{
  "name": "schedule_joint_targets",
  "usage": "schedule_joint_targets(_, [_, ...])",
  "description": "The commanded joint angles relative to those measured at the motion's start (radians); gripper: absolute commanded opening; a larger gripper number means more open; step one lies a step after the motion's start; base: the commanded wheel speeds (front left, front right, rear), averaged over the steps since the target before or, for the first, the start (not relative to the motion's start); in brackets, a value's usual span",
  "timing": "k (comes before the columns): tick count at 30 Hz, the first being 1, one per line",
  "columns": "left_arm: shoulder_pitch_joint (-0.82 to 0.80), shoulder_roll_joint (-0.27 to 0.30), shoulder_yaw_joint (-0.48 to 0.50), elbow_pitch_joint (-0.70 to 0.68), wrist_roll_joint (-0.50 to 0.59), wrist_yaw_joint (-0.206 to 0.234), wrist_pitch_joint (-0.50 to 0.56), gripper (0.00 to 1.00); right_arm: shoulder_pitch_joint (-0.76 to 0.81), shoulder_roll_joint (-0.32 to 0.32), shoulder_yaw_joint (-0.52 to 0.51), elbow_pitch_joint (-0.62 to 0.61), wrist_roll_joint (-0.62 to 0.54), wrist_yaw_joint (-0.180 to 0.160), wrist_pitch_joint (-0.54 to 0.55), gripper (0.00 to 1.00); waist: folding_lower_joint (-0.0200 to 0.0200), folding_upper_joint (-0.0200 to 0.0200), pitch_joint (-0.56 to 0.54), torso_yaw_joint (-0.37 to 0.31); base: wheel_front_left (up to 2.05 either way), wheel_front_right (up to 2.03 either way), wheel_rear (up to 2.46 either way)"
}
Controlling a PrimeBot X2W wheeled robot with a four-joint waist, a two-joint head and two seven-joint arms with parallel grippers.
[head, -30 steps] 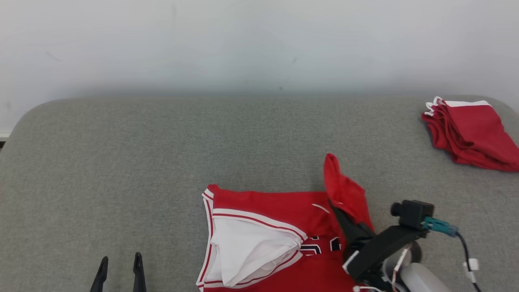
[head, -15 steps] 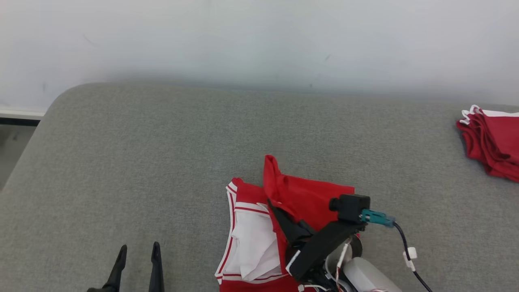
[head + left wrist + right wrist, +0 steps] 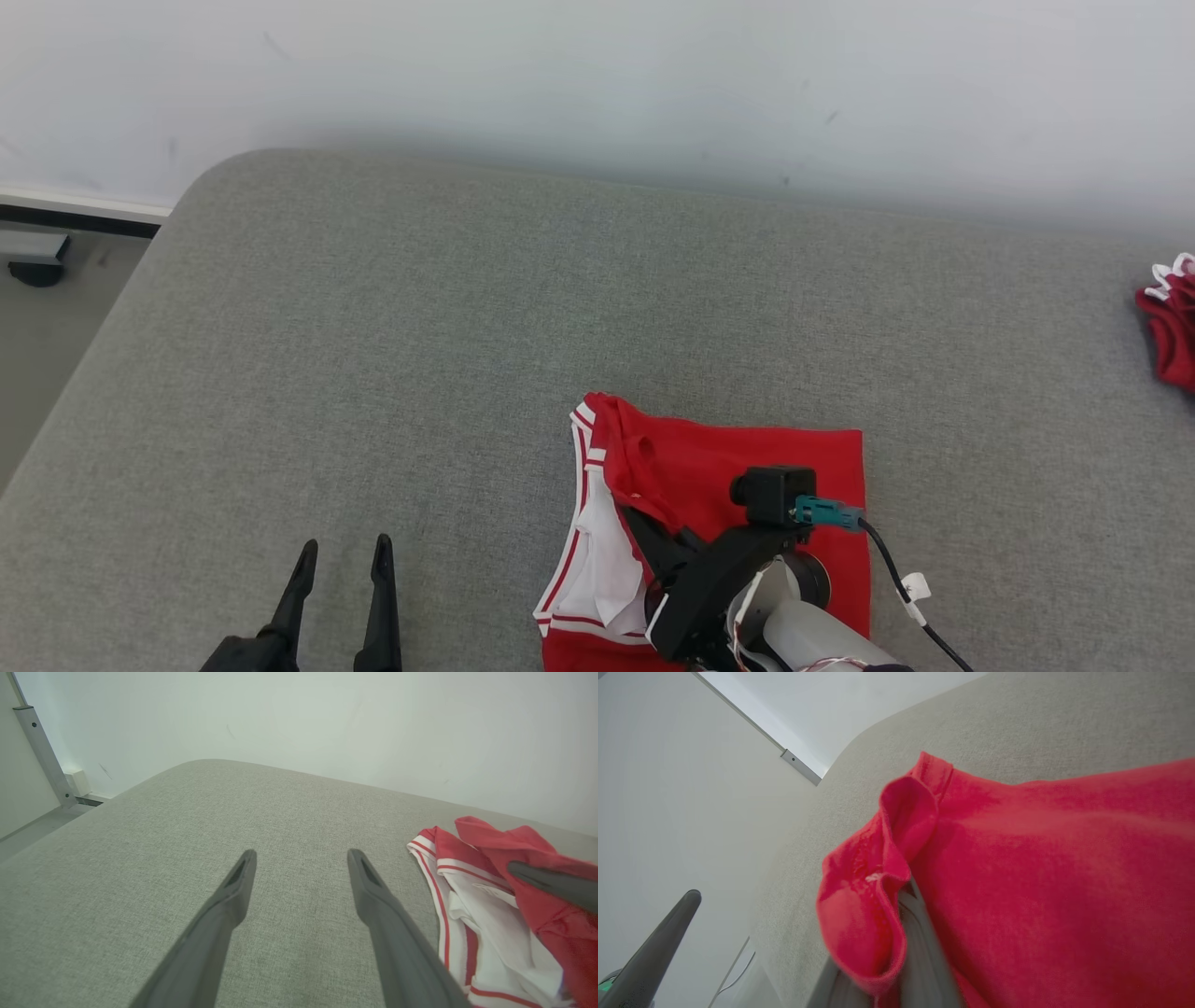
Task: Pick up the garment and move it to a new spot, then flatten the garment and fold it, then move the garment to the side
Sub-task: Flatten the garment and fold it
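My left hand (image 3: 345, 544) hangs released above the grey worktop (image 3: 467, 327), its fingers spread apart. To its right the red-and-white garment (image 3: 803, 457) lies near the front edge, partly folded over itself, and my right hand (image 3: 649, 527) is clenched on a raised red fold of it. Another red pile (image 3: 1172, 336) sits far right

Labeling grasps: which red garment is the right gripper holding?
The white-trimmed jersey at front centre: the right gripper is shut on its fabric. The other red pile lies apart at the far right.
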Motion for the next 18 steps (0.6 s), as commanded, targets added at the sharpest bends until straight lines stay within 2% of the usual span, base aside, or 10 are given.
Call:
schedule_joint_targets(1, [-0.01, -0.001, 0.002, 0.003, -0.003, 0.003, -0.002, 1.0, -0.02, 0.004, 0.026, 0.02, 0.01, 0.001, -0.015, 0.0, 0.0, 0.0, 0.004, 0.006, 0.0, 0.0, 0.0])
schedule_joint_targets(5, [-0.006, -0.001, 0.008, 0.007, -0.002, 0.001, -0.002, 1.0, -0.049, 0.005, 0.086, 0.058, 0.048, 0.001, -0.049, 0.0, 0.0, 0.0, 0.0, 0.005, 0.0, 0.0, 0.0])
schedule_joint_targets(6, [-0.004, -0.001, 0.009, 0.008, -0.001, 0.0, -0.002, 1.0, -0.054, 0.005, 0.101, 0.062, 0.057, 0.001, -0.057, 0.26, 0.0, 0.0, -0.001, 0.004, 0.0, 0.0, 0.0])
schedule_joint_targets(7, [-0.002, -0.001, 0.012, 0.01, -0.001, 0.0, -0.002, 1.0, -0.06, 0.004, 0.111, 0.07, 0.061, 0.001, -0.069, 0.79, 0.0, 0.0, -0.003, 0.003, 0.0, 0.0, 0.0])
schedule_joint_targets(8, [-0.001, -0.001, 0.013, 0.011, -0.001, 0.0, -0.002, 1.0, -0.066, 0.004, 0.122, 0.075, 0.07, 0.001, -0.077, 1.0, 0.0, 0.0, -0.005, 0.001, 0.0, 0.0, 0.0])
schedule_joint_targets(13, [0.005, -0.001, 0.023, 0.015, -0.002, 0.0, -0.002, 1.0, -0.087, 0.004, 0.138, 0.053, 0.125, 0.001, -0.111, 1.0, 0.0, 0.0, -0.015, -0.012, 0.0, 0.0, 0.0])
schedule_joint_targets(18, [0.014, -0.001, 0.038, 0.007, 0.006, 0.002, -0.002, 1.0, -0.122, -0.037, 0.106, 0.01, 0.069, 0.001, -0.127, 1.0, 0.0, 0.0, -0.022, -0.027, 0.0, 0.0, 0.0])
